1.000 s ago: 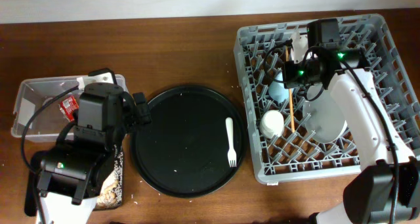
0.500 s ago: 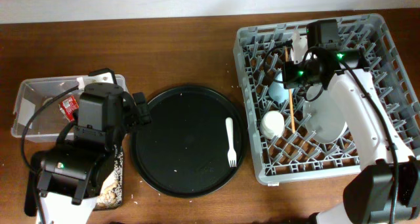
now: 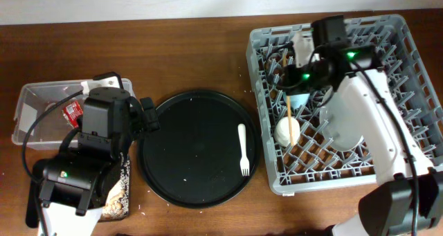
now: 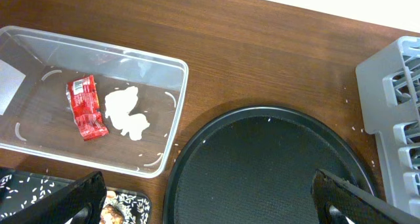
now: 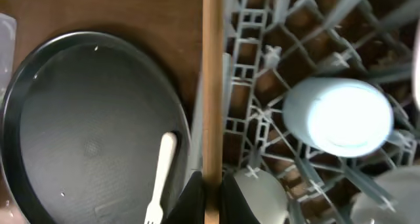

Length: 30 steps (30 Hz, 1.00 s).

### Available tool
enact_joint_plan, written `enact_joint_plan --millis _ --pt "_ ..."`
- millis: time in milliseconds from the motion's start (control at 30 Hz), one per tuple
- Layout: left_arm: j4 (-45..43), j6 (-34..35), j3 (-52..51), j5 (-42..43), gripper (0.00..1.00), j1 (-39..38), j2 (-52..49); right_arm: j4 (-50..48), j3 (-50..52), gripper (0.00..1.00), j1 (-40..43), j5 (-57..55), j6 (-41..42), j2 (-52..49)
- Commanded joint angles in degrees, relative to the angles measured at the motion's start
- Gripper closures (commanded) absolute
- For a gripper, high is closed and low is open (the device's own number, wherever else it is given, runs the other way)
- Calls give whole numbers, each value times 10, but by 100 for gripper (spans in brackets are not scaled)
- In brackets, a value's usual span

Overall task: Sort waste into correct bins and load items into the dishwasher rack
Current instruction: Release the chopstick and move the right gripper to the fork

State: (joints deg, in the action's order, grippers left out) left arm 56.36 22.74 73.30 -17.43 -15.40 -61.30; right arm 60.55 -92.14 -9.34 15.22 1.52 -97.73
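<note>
Sitting at the far left of the desk, the clear tub (image 4: 176, 112) holds the red wrapper (image 4: 86, 108) and, just to the right of it, the crumpled tissue (image 4: 126, 112). The wrapper has a small white label, its print too small to read. Just in front of the tub, the shallow black tray (image 3: 126, 168) carries brownish food scraps (image 3: 116, 194), mostly hidden under the left arm.

The left gripper (image 4: 207, 188) hangs above the left rim of the round black tray (image 3: 197, 147), jaws spread wide and empty. The white fork (image 3: 243, 149) lies on that tray's right side, tines toward the front.

Over the grey rack (image 3: 257, 125), the right gripper (image 5: 211, 184) has its jaws pinched on the wooden chopstick (image 5: 211, 86), whose far end reaches toward the cream cup (image 3: 288, 131). The light blue cup (image 5: 341, 112) stands beside it, and the pale grey plate (image 3: 339, 133) is partly hidden under the arm.
</note>
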Motion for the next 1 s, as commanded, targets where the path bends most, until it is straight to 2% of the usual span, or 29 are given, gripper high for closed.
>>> enact_joint_plan --millis 0,167,267,367,433,467,533,667,767,867,900,967 --pt "-1 -5 8 -8 1 2 2 -5 -10 96 -28 -28 5 -21" --pt "-1 -5 8 -8 1 2 2 -30 -10 95 -34 -28 10 -56" --pt "-1 -5 8 -8 1 2 2 -42 -10 95 -34 -28 44 -64" --pt "-1 -5 8 -8 1 2 2 -45 -10 80 -34 -28 50 -74" --pt "-1 -5 8 -8 1 2 2 -46 -10 77 -34 -28 50 -76" --pt "-1 -5 8 -8 1 2 2 -49 -10 66 -34 -28 50 -76" --pt "-1 -5 8 -8 1 2 2 -51 -10 56 -34 -28 50 -76" --pt "-1 -5 8 -8 1 2 2 -26 -58 57 -36 25 50 -66" --pt "-1 -5 8 -8 1 2 2 25 -96 57 -71 39 52 -53" --pt "-1 -5 8 -8 1 2 2 83 -94 58 -129 19 137 -56" --pt "-1 -5 8 -8 1 2 2 99 -93 67 -149 2 160 -58" --pt "-1 -5 8 -8 1 2 2 104 -80 70 -195 -29 196 -59"
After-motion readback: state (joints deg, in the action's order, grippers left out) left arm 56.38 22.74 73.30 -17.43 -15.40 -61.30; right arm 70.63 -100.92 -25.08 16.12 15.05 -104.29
